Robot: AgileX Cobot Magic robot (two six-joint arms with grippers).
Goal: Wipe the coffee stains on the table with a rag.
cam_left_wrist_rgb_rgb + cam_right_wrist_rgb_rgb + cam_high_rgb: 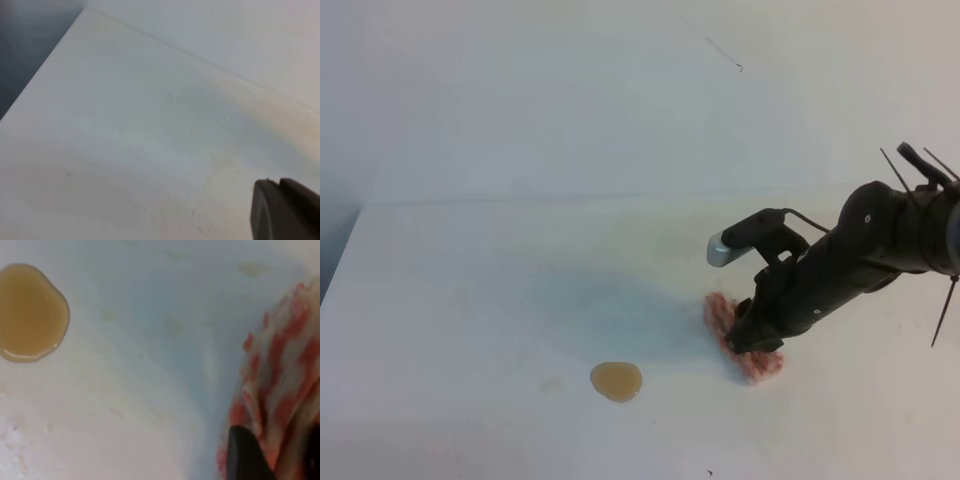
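The coffee stain point(616, 380) sits untouched on the white counter point(470, 290). The rag point(745, 345) lies at its three o'clock, well apart. The right tool point(752, 335) is down on the rag; whether it grips I cannot tell. It needs a firm pinch, then a flat drag toward nine o'clock.

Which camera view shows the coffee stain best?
The right wrist view: the coffee stain fills it large, glossy and almost whole. The exterior high view shows it small but whole. The left wrist view does not show it.
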